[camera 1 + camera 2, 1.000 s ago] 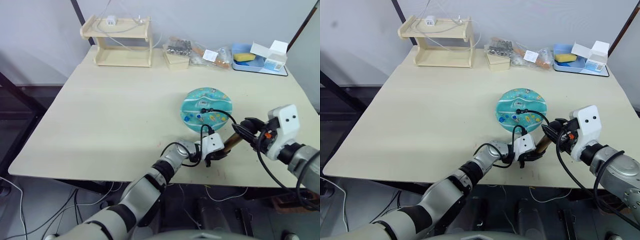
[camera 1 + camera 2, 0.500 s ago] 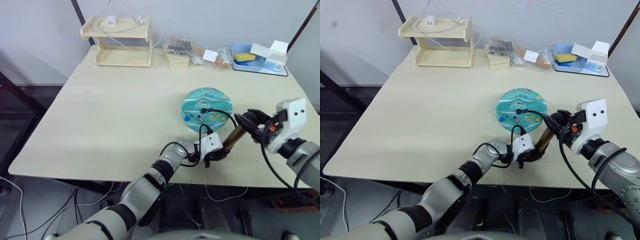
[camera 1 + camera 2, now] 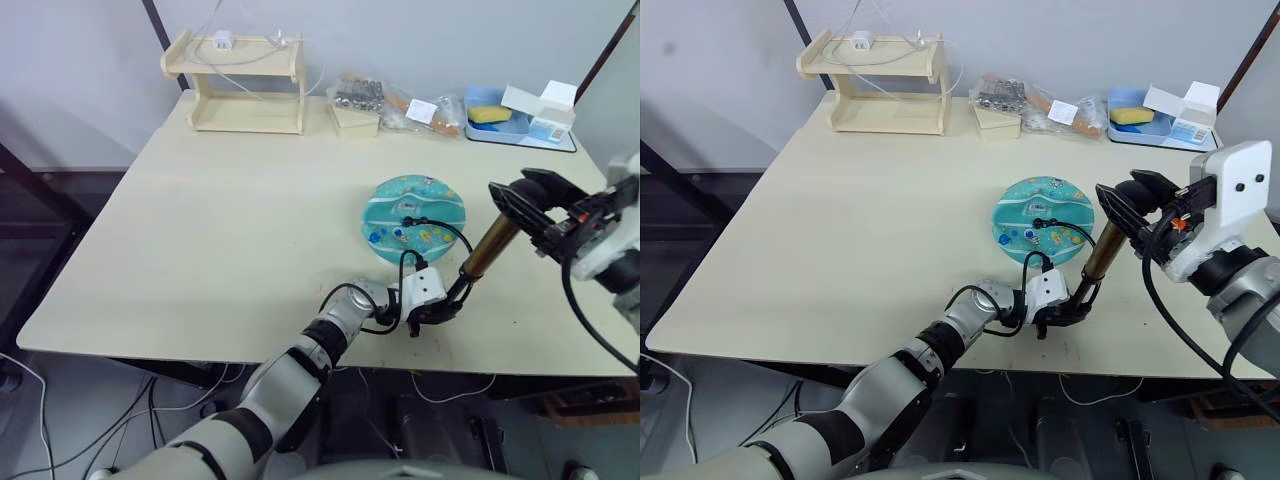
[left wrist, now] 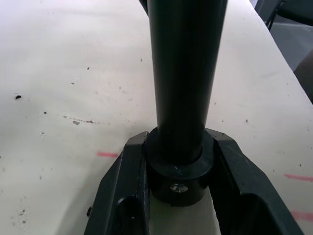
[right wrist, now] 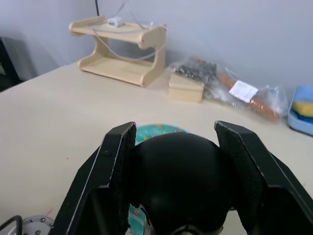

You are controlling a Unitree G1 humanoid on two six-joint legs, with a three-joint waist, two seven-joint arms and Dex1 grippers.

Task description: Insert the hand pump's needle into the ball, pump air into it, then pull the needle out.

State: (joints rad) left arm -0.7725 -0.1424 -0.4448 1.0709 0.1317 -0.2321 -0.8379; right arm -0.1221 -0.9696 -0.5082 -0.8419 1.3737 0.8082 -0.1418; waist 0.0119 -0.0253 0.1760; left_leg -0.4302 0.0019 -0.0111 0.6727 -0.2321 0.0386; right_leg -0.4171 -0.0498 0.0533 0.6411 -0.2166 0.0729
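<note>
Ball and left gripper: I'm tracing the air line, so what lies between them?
In the left eye view, the thin black hose loops from the ball down to the left gripper; otherwise bare table.

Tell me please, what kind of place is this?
Probably a lab or workshop test bench: a plain table against a grey wall, with a wooden rack with cables, bagged hardware, and loose cables under it.

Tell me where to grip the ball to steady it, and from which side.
Grip the ball across its far rim, coming down from above on the shelf side. It lies flattened on the table, so only its thin edge fits between fingers, and the hose and pump crowd its near side.
</note>
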